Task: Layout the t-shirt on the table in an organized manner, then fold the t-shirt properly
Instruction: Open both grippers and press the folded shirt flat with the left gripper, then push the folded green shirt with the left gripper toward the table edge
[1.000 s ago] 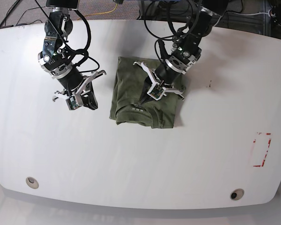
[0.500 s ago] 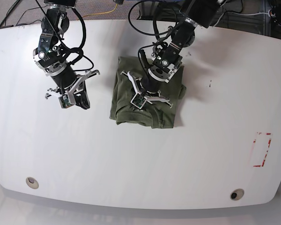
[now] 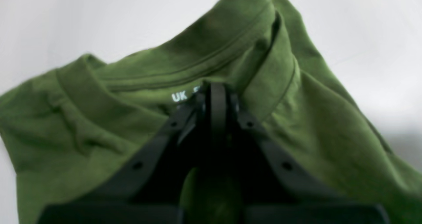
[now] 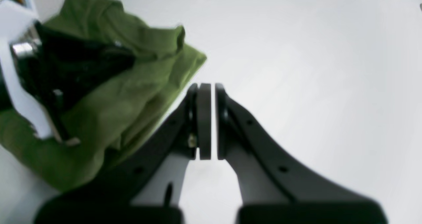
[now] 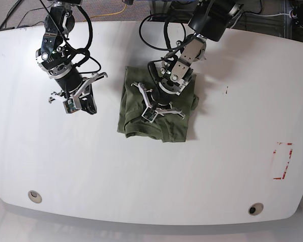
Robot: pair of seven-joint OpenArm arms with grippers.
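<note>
I see the t-shirt (image 5: pixel 156 108) folded into a rough rectangle, lying a bit left of centre on the far half of the tabletop (image 5: pixel 151 176). It's olive green, wrinkly, collar end towards the near edge.

My left claw (image 5: pixel 152 112) is down on the shirt. In the left wrist view its jaws are fully closed, tips (image 3: pixel 216 95) pressed right at the inside of the collar (image 3: pixel 184 66) beside a white "UK" size print (image 3: pixel 179 96). Cloth bunches up around the tips, but I can't tell if any fabric is actually pinched between them; view is blurry there.

My right claw (image 5: pixel 86 105) sits off to the left of the shirt, well apart from it, over bare white tabletop. Right wrist view shows its pads (image 4: pixel 205 118) closed together with nothing between them, only white surface (image 4: pixel 313 69) beyond. The shirt's corner (image 4: pixel 194 57) shows at the left of that view, along with part of the other arm (image 4: pixel 23 85) on the cloth.

Elsewhere on the tabletop: red dashed rectangle (image 5: pixel 282 160) near the right edge, one grommet hole near left (image 5: pixel 35 195), another near right (image 5: pixel 255 208), a small dark speck (image 5: pixel 226 91) right of the shirt.
</note>
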